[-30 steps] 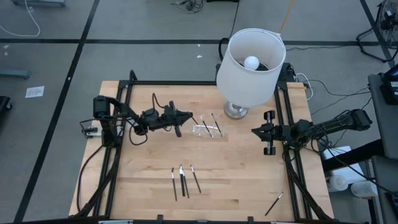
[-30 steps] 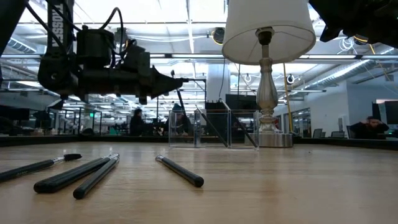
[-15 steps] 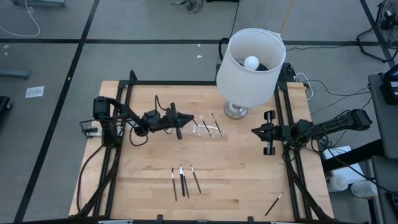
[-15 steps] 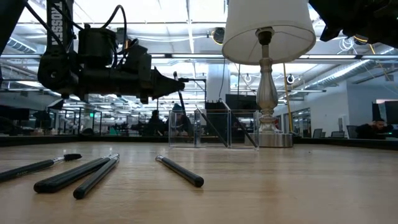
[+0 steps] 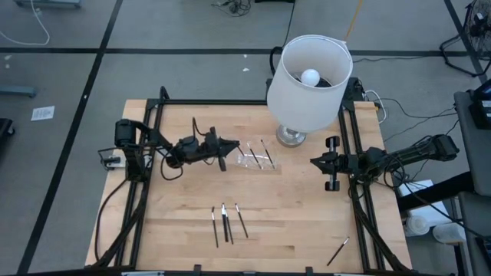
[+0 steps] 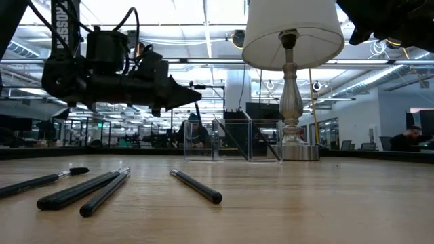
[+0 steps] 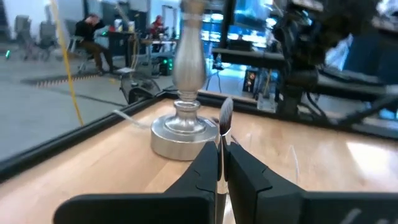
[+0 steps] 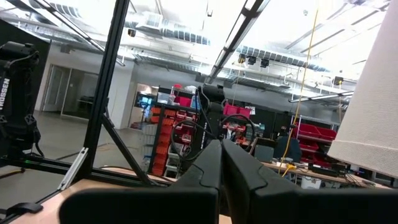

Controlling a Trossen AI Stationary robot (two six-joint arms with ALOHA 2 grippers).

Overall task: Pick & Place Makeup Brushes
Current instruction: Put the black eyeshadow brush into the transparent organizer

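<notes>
Not much lettering can be made out here. "TROSSEN" is printed in white, running vertically, on a black robot arm at the edge of the right wrist view. White vertical letters are also seen on the dark arm column in the low view, but only a partial "SSEN" can be read. Nothing else is legible.

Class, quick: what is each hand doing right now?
Left hand: shut on a makeup brush.
Right hand: shut, holding nothing.
</notes>
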